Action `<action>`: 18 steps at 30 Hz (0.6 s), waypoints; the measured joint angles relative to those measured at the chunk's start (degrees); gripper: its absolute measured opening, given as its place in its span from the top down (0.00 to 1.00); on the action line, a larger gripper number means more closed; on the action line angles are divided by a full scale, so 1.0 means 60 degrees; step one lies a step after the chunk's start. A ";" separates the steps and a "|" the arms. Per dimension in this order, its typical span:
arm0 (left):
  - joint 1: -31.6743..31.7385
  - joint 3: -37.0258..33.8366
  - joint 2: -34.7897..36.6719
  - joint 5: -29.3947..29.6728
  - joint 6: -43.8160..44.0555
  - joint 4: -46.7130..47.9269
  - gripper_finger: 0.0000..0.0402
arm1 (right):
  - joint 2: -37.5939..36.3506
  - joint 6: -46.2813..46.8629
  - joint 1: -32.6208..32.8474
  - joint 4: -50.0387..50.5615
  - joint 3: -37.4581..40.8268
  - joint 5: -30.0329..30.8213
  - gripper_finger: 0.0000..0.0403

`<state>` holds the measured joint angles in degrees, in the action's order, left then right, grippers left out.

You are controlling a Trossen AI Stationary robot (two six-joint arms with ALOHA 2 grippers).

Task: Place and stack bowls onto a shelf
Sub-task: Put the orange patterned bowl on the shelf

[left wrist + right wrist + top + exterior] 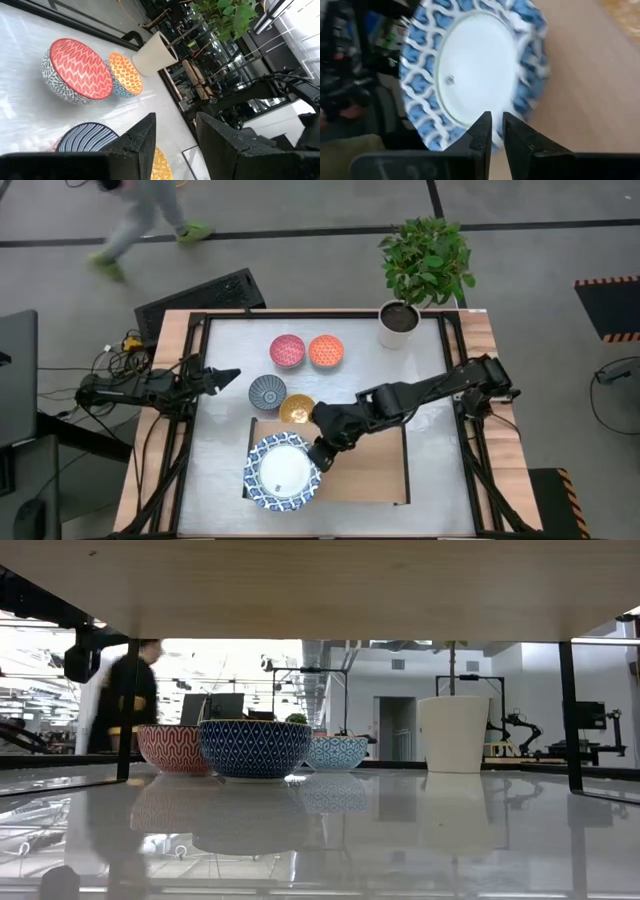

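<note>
I'm hovering my right gripper (318,458), fingers nearly pressed together and pinching nothing, at the rim of the large blue-and-white bowl (283,471) sitting on the shelf (370,470), directly ahead of my fingertips.

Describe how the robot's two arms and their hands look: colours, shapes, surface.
Both arms are dark, nearly black, built of slim jointed segments with bulkier joint housings. The left hand tapers to a pointed tip in the high view; its fingers are broad, blocky, matte black with a grainy texture. The right hand has the same dark matte fingers, narrowing to wedge tips. Faint whitish markings are visible on the right hand.
</note>
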<state>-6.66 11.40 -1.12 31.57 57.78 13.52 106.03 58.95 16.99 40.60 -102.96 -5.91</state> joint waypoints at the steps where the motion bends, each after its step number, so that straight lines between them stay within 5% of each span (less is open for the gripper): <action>1: 0.0001 0.0000 0.0002 -0.0037 0.0002 -0.0008 0.68 | 0.0013 -0.0002 -0.0012 0.0075 0.0000 0.0000 0.82; 10: 0.0000 0.0000 0.0003 -0.0038 0.0018 -0.0084 0.68 | -0.0525 -0.0541 -0.0672 0.0335 -0.0004 -0.0011 0.82; 18: -0.0003 0.0000 0.0003 0.0522 -0.0042 -0.0095 0.68 | -0.1007 -0.3479 -0.2222 0.0856 -0.0011 0.0003 0.82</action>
<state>-6.68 11.40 -1.10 34.70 57.53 12.95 99.98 38.08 3.65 45.74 -103.02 -5.90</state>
